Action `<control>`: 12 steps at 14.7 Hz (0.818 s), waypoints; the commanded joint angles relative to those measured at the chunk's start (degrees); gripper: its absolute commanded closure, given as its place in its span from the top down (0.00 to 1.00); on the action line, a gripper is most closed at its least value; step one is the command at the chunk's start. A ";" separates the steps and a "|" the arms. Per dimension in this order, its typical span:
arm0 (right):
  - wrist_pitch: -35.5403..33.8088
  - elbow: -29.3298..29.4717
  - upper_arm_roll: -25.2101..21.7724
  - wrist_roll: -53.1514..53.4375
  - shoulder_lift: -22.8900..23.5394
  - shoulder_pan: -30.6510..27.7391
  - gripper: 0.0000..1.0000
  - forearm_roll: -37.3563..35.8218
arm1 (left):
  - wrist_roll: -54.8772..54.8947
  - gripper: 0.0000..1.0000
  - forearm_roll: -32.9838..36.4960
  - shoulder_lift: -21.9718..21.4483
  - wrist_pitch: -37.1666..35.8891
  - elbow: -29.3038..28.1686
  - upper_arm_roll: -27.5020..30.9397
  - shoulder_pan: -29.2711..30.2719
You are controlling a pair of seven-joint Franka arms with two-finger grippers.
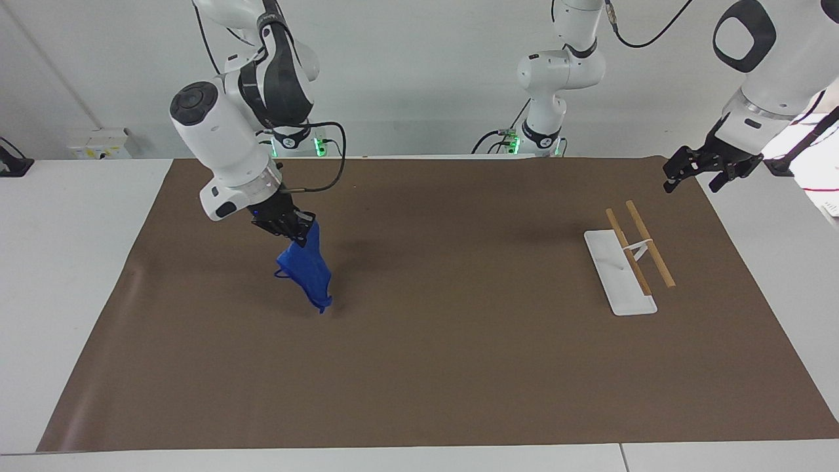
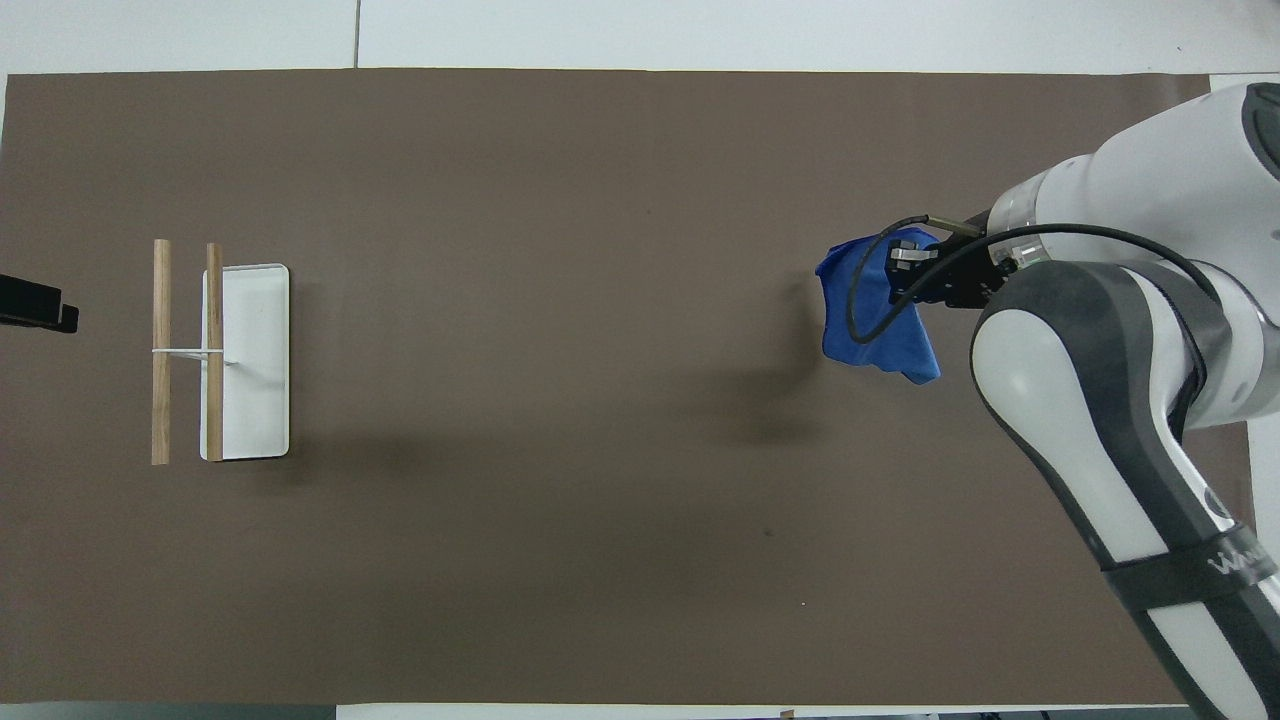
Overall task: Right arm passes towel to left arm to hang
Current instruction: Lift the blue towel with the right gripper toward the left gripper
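Blue towel [image 1: 305, 270] dangles, clamped in right end effector [image 1: 295, 231], off counter [image 1: 459, 367]. Handover step; next: carry toward waiting left end effector [image 1: 701, 172], fingers apart.

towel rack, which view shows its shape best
The facing view: the rack shows its white base, two wooden bars and the strut lifting them. The overhead view flattens the rack into a plain outline, its height lost.
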 commanded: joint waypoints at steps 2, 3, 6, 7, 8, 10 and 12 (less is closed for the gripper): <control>-0.69 5.73 0.10 8.68 1.79 2.68 0.00 9.28 | 0.28 1.00 0.60 -0.88 -0.24 -0.77 -0.27 0.08; -0.34 6.96 0.10 11.14 2.58 3.46 0.00 12.88 | 0.28 1.00 0.60 -0.96 -0.24 -0.77 -0.27 0.16; 2.46 10.92 0.10 20.54 4.43 6.27 0.00 19.66 | 0.28 1.00 0.60 -0.88 -0.24 -0.77 -0.27 0.16; 5.26 10.49 0.10 23.26 4.60 7.94 0.00 22.29 | 0.28 1.00 0.60 -0.96 -0.24 -0.77 -0.27 0.08; 8.60 9.79 0.10 25.99 4.69 9.96 0.00 24.06 | 0.28 1.00 0.60 -0.88 -0.24 -0.69 -0.27 0.08; 15.36 7.78 0.18 31.70 4.78 12.95 0.00 27.66 | 0.28 1.00 0.60 -0.96 -0.24 -0.77 -0.27 0.08; 21.96 6.19 0.10 34.88 4.61 16.11 0.00 32.67 | 0.28 1.00 0.68 -1.31 -2.95 -0.95 -0.01 0.42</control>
